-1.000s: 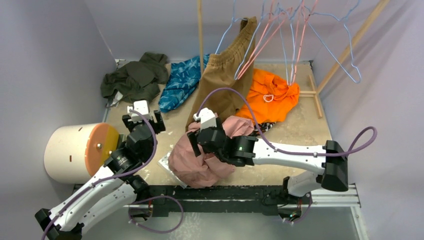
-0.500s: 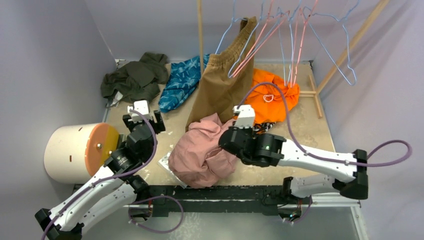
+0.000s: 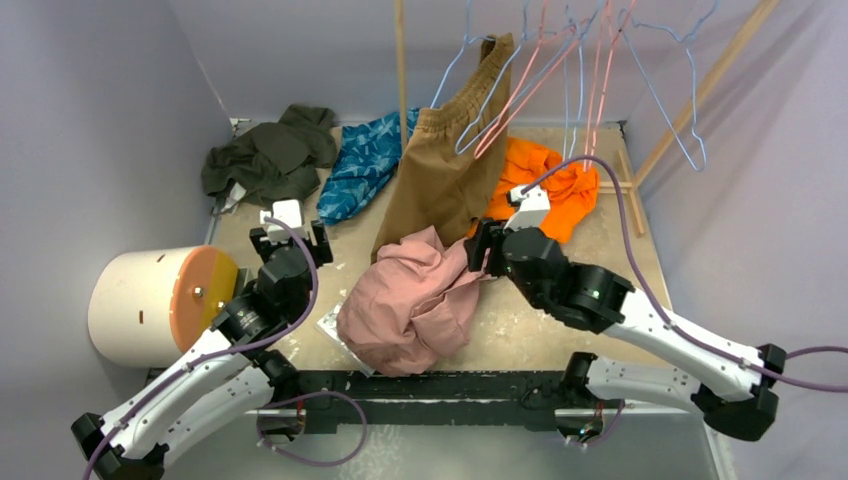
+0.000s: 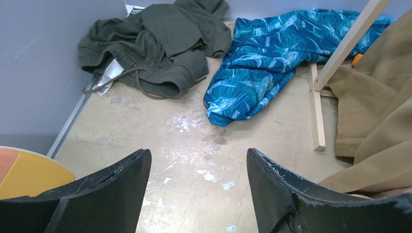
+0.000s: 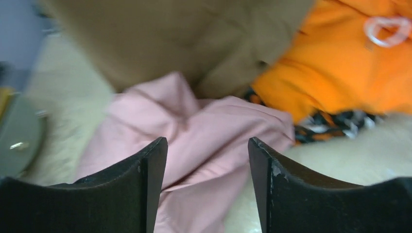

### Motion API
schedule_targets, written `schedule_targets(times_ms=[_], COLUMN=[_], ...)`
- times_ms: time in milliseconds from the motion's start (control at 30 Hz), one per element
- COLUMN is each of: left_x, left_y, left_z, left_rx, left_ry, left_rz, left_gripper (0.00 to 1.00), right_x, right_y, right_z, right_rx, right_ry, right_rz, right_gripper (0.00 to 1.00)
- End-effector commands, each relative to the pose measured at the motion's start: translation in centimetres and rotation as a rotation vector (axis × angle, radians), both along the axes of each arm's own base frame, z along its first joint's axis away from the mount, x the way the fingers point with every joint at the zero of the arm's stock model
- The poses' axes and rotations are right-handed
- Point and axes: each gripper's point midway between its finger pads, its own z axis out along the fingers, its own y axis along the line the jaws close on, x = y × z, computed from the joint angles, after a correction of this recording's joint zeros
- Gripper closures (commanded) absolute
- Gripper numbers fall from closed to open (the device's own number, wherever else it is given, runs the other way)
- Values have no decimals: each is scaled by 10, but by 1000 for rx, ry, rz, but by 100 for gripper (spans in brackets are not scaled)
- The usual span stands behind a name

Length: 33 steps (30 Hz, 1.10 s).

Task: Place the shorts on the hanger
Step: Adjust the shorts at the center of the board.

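right pincer, top view: right gripper (image 3: 482,250) hovers at the far right edge of the shorts (image 3: 410,300), fingers spread, pinching nothing.
left pincer, top view: left gripper (image 3: 290,238) is spread and empty, off to the left of the heap and apart from it.
shorts, top view: a crumpled pink heap on the table (image 3: 600,250) by its near edge, just below the hanging tan shorts (image 3: 440,170).
hanger, top view: the hanger (image 3: 693,150) dangles bare at the far right, well apart from the heap.
left wrist view: fingers wide over bare table; green garment (image 4: 160,39) and blue patterned garment (image 4: 272,63) beyond; only a sliver of pink cloth in sight at the lower right edge.
right wrist view: fingers apart, blurred pink cloth beyond them, orange garment (image 5: 340,63) to the right; contact cannot be told.
progress: early, in my judgement. nothing is done: the shorts lie unlifted and the hanger is untaken. left to do: grasp the waistband, fetch the hanger, drape the shorts over it.
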Motion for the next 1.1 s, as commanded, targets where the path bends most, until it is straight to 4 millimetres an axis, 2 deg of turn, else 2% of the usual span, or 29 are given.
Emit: schedule_targets(times_ms=[0,100,233,467,500,533,633,800,867,967,1000,1067], left_x=[1,0,1,2,2,2,1,1,1,1,1,1], left_y=[2,3,2,1,1,1,2,2,1,1,1,1], left_z=[3,4,3,2,1,2,2,3,3,3,3,3], left_rx=[1,1,2,8,9,7,8,4,2,3,3,2], left_ry=[-14,-19,-20,-15,-15,-16,-16,-23,-25,-25,-26,-26], left_rz=[5,6,5,-1,0,-1,2,-1,-3,-3,-3,-4], left_gripper=[29,29,29,29,29,29,29,30,29,30,30,30], right_x=[-13,-19,-22,-4,0,4,9,20,22,22,24,26], right_y=[57,78,106,136,140,140,137,124,116,105,99,82], right_z=[70,54,28,-2,-13,-18,-48,-75,-84,-82,-78,-69], right_rx=[166,122,63,-36,-66,-86,-168,-277,-315,-305,-299,-280], right_ry=[-215,-176,-129,-106,-86,-76,0,39,59,53,43,29], right_rz=[365,470,525,483,476,455,407,333,302,258,233,174], right_gripper=[34,32,32,34,34,35,37,42,47,79,97,100])
